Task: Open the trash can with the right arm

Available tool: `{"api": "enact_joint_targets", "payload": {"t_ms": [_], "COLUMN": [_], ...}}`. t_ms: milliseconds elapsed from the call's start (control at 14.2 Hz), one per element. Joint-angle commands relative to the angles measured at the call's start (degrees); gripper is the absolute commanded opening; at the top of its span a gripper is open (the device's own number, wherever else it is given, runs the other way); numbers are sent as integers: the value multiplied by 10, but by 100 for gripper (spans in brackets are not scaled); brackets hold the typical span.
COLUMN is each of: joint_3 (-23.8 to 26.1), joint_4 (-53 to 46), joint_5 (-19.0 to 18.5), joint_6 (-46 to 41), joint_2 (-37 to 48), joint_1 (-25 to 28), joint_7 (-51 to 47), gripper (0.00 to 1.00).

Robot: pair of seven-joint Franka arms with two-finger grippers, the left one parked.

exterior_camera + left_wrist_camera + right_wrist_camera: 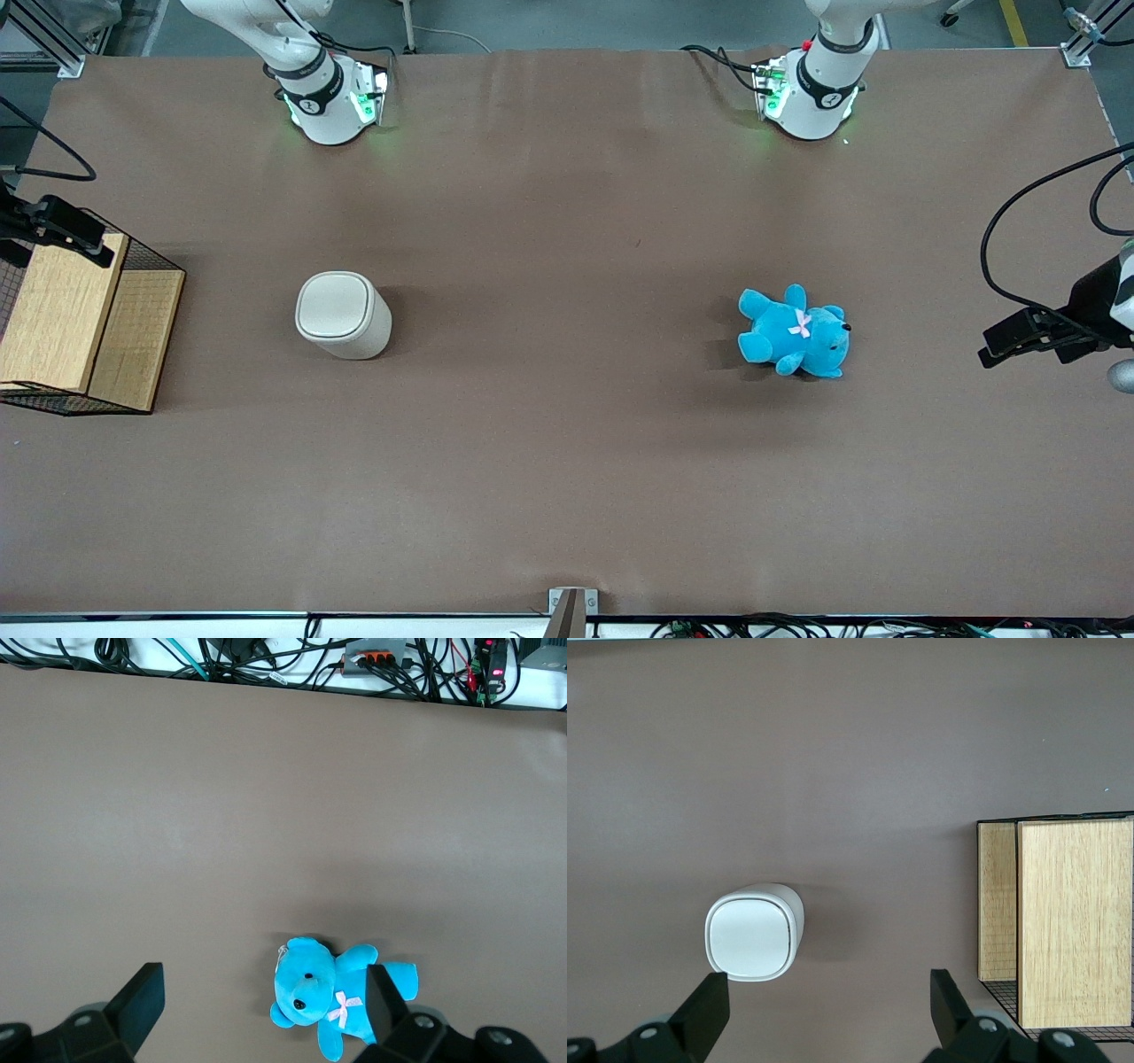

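The right arm's gripper [824,1014] hangs high above the wire basket [84,323] with its fingers [704,1010] spread wide and empty, while the closed trash can [341,315] stands upright on the table [567,461] beside that basket.

A matte brown worktop [567,478], evenly lit, spreads below the right arm's parted jaws, which hang over its working-arm end. Grey floor [576,22] and aluminium frame posts [1085,40] border it. Cables [797,626] trail along the edge nearest the front camera.
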State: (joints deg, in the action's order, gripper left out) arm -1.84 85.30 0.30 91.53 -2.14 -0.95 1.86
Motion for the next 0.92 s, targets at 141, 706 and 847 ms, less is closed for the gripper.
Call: {"api": "enact_joint_targets", "payload": {"t_ms": [141,706,847], "joint_3": [7,9,8], "joint_4": [5,3,7], "joint_5": [2,4,2], "joint_6": [3,22,9], "joint_2": [-18,-60,-66], "joint_1": [-1,14,28], "joint_7": [4,-4,-6], "gripper": [100,100,100]}}
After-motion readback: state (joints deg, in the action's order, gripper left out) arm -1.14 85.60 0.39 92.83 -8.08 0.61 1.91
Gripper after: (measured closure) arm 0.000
